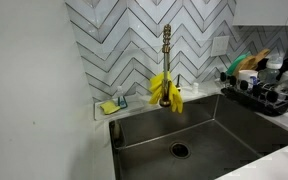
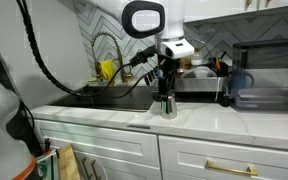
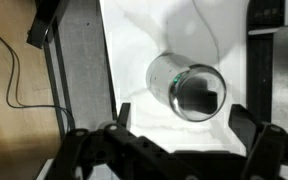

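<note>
white kitchen counter (image 2: 199, 118) by the sink (image 1: 149, 130) bears a steel cup (image 2: 167, 105).

The cup (image 2: 167, 106) stands on the table (image 2: 104, 116) directly beneath the hand (image 2: 166, 88), with the sink (image 2: 92, 97) set into the table to its left in an exterior view, gloves (image 1: 166, 92) hanging on the faucet (image 1: 167, 45) behind the sink, and the dish rack (image 1: 264, 92) right of the sink.
</note>
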### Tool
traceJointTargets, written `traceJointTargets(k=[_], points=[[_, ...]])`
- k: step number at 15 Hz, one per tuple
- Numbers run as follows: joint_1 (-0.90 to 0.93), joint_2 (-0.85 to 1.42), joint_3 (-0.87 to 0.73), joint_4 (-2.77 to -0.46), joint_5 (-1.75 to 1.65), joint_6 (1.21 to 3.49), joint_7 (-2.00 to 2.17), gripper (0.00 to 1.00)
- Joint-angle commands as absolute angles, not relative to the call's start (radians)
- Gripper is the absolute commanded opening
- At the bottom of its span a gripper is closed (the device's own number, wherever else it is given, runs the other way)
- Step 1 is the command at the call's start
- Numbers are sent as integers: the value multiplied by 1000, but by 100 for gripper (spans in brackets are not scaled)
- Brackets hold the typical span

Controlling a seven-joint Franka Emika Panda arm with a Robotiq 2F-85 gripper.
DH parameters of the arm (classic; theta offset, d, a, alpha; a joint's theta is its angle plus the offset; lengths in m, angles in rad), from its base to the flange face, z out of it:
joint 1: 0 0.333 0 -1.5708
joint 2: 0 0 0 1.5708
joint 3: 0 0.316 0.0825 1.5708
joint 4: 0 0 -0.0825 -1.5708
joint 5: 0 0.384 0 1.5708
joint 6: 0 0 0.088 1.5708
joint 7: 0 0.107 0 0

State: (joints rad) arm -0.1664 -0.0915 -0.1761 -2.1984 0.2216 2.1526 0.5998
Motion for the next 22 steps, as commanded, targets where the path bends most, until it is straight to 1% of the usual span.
traceJointTargets(k=[1, 8, 18, 22], points=[[-196, -65, -211, -2165, 341, 2088, 509, 100], [-238, 45, -255, -2060, 508, 1926, 479, 100], [-294, 234, -268, -1889, 663, 1699, 493, 100], [-310, 292, -275, -1842, 704, 1650, 506, 100]])
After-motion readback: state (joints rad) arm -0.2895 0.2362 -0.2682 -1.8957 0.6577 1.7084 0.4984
